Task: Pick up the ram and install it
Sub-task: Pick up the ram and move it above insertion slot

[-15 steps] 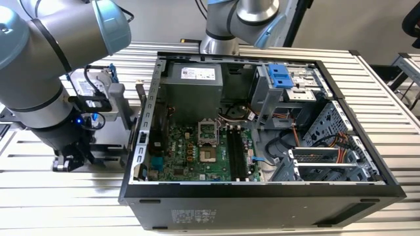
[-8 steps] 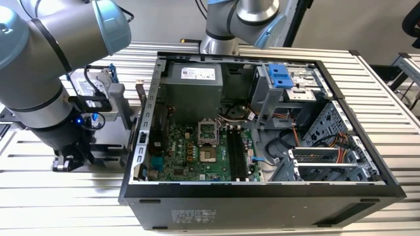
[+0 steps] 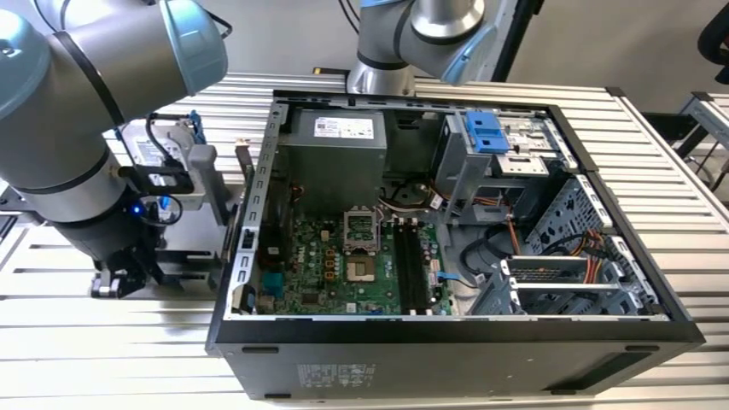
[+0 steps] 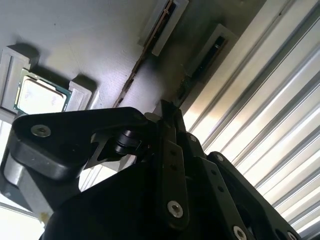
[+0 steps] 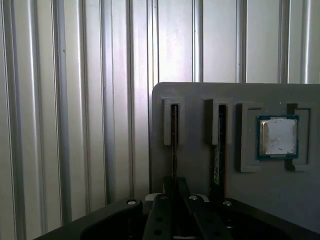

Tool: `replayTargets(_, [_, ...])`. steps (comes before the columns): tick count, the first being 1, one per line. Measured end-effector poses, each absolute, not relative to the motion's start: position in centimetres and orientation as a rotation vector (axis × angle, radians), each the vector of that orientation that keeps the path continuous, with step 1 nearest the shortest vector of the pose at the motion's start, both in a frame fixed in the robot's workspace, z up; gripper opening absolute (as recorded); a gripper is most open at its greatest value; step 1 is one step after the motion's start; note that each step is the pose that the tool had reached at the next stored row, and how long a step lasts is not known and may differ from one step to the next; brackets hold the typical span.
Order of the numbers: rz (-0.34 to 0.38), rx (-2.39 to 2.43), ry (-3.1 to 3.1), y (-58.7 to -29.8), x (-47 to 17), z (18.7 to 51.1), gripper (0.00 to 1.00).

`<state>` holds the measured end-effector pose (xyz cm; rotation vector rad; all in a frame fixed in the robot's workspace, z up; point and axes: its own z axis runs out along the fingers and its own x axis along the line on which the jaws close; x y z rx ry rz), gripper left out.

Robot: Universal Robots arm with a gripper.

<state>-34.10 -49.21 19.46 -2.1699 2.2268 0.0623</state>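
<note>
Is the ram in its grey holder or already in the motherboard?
In the holder: in the first wrist view the ram stands on edge in one of its slots.

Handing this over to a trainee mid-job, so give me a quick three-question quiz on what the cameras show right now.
1. True or false: the processor chip sits in the same grey holder as the ram sticks.
2. How many ram sticks stand in the holder? A) one B) two C) four
3. Fill in: in the first wrist view, the gripper lines up with the stick ___ from the chip.

Key: 1 true; 2 B; 3 farther.
</note>
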Motion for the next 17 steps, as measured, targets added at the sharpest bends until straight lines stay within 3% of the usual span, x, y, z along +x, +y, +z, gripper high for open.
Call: replayTargets(17, [0.062, -2.17, 2.226, -49.2, -34.1, 22.7, 0.0])
